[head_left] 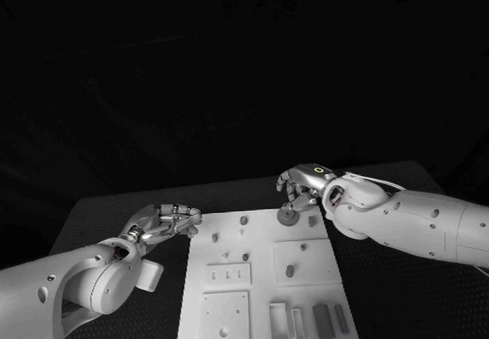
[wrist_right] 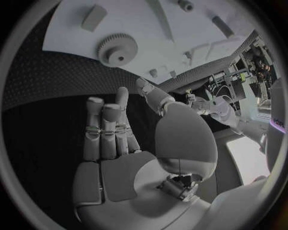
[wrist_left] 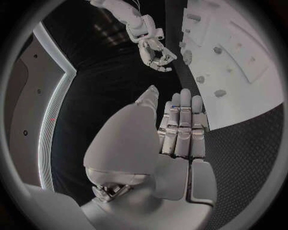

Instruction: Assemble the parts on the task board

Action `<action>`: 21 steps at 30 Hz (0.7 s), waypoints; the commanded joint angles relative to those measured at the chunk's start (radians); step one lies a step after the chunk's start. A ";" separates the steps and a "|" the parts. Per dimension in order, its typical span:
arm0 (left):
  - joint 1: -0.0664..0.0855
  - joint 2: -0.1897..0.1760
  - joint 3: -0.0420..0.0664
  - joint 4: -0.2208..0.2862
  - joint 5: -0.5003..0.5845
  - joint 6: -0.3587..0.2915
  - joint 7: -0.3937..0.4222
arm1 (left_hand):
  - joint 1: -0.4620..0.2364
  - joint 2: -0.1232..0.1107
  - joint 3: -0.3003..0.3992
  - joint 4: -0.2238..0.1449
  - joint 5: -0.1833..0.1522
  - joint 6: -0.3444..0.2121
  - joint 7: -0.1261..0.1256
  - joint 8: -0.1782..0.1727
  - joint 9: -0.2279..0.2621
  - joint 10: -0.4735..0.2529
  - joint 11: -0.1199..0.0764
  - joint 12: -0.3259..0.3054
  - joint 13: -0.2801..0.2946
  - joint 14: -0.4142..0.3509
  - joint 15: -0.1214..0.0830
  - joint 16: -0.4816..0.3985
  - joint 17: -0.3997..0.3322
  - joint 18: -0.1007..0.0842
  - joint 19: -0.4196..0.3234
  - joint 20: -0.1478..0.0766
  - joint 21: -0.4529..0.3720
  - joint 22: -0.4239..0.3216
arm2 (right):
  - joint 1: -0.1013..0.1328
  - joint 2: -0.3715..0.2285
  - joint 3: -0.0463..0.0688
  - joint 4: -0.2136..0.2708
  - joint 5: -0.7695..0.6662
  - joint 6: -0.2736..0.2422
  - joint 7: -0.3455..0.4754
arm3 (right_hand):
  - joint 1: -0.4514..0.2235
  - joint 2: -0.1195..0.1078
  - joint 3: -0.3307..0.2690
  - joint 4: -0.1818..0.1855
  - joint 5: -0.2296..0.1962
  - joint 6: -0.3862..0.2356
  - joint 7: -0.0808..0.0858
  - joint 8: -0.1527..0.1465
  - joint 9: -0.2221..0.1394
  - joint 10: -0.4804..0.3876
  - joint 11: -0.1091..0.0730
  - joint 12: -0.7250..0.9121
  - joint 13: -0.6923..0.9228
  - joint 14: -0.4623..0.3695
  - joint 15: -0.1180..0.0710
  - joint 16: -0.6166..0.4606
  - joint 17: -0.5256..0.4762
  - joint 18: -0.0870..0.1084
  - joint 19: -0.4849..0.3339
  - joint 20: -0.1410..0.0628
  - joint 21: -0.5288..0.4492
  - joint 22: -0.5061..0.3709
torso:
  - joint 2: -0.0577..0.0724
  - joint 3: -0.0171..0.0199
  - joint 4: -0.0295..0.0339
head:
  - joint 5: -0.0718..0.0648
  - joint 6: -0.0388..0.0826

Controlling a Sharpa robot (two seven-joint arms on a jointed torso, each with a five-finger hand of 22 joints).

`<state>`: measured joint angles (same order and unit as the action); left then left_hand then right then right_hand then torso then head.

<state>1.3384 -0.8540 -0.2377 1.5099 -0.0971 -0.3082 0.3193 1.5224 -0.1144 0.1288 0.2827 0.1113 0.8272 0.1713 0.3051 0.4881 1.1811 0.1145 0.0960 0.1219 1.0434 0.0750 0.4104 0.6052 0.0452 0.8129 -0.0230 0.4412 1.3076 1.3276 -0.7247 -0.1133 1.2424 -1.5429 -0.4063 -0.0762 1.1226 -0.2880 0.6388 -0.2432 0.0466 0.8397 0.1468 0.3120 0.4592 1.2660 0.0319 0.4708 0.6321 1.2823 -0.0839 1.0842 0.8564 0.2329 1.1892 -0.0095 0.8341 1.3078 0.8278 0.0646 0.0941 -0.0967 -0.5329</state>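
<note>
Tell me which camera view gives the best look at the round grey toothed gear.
The right wrist view: the round grey toothed gear lies unobstructed on the white task board, teeth and centre hole clear. In the head view it is a small disc beside the right hand; the left wrist view shows it tiny.

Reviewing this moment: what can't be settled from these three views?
- Head view: the right hand covers part of the gear; touching or just above, cannot tell.
- Head view: the task board near edge is cut off by the picture's bottom.
- Left wrist view: the left hand hides the table beneath it.
</note>
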 commanded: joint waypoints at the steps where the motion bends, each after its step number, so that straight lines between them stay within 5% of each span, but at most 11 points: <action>1: 0.001 0.004 0.001 -0.002 0.005 0.018 0.007 | 0.008 -0.001 -0.003 0.004 -0.003 0.002 0.006 -0.004 0.001 -0.001 0.008 -0.006 0.001 -0.002 0.002 -0.006 0.001 0.020 -0.009 0.000 0.005 0.012 | 0.000 -0.007 0.000 -0.016 0.062 0.113 0.025 | -0.003 0.000 -0.007 0.005 0.002 0.000 -0.010 -0.007 -0.006 -0.131 -0.003 0.240 0.246 -0.009 0.004 0.025 0.019 0.029 0.000 -0.008 0.016 0.022 | 0.002 0.0033 -0.0031 | -0.002 -0.001; 2: 0.001 0.004 0.001 -0.002 0.005 0.018 0.007 | 0.008 -0.001 -0.003 0.004 -0.003 0.002 0.006 -0.004 0.001 -0.001 0.008 -0.006 0.001 -0.002 0.002 -0.006 0.001 0.020 -0.009 0.000 0.005 0.012 | 0.000 -0.009 0.000 -0.020 0.063 0.123 0.025 | -0.006 -0.001 -0.005 0.007 0.003 -0.005 -0.014 -0.016 -0.013 -0.195 -0.004 0.373 0.371 -0.011 0.014 0.048 0.038 0.029 -0.002 -0.012 0.034 0.025 | 0.002 0.0033 -0.0024 | -0.003 -0.003; 7: 0.001 0.004 0.001 -0.005 0.005 0.018 0.006 | 0.008 -0.001 -0.003 0.004 -0.003 0.002 0.006 -0.004 0.001 0.000 0.008 -0.006 0.001 -0.002 0.002 -0.006 0.001 0.020 -0.009 0.000 0.005 0.012 | -0.001 -0.013 0.000 -0.030 0.079 0.166 0.025 | -0.019 0.007 -0.009 0.006 0.009 0.001 -0.005 -0.020 -0.020 -0.239 -0.004 0.566 0.522 -0.025 0.002 0.122 0.118 0.029 -0.002 -0.024 0.103 0.025 | 0.001 0.0024 -0.0031 | -0.003 -0.003; 21: 0.001 0.006 0.001 -0.008 0.005 0.020 0.006 | 0.008 0.000 -0.003 0.004 -0.003 0.002 0.007 -0.005 0.001 0.000 0.008 -0.007 0.001 -0.002 0.002 -0.007 0.002 0.020 -0.009 0.000 0.005 0.012 | -0.025 0.004 -0.001 -0.063 0.081 0.229 0.025 | -0.043 0.026 -0.010 0.008 0.019 0.031 -0.007 -0.009 -0.020 -0.218 -0.004 0.700 0.598 -0.010 0.004 0.168 0.201 0.029 -0.001 -0.036 0.195 0.022 | 0.001 0.0003 0.0001 | -0.007 -0.008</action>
<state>1.3383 -0.8488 -0.2379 1.5010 -0.0960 -0.3040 0.3190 1.5224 -0.1144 0.1288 0.2827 0.1113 0.8272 0.1713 0.3051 0.4880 1.1811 0.1145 0.0960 0.1219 1.0434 0.0750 0.4104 0.6060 0.0452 0.8129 -0.0230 0.4412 1.3075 1.3039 -0.7222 -0.1142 1.1796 -1.4683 -0.2245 -0.0631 1.0870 -0.2603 0.6306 -0.2373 0.0620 0.8417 0.1266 0.2981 0.4384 1.0401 0.0270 1.1687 1.2290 1.2667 -0.0785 1.2467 1.0570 0.2303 1.1824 -0.0345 1.0241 1.3077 0.8291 0.0656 0.0942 -0.1053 -0.5399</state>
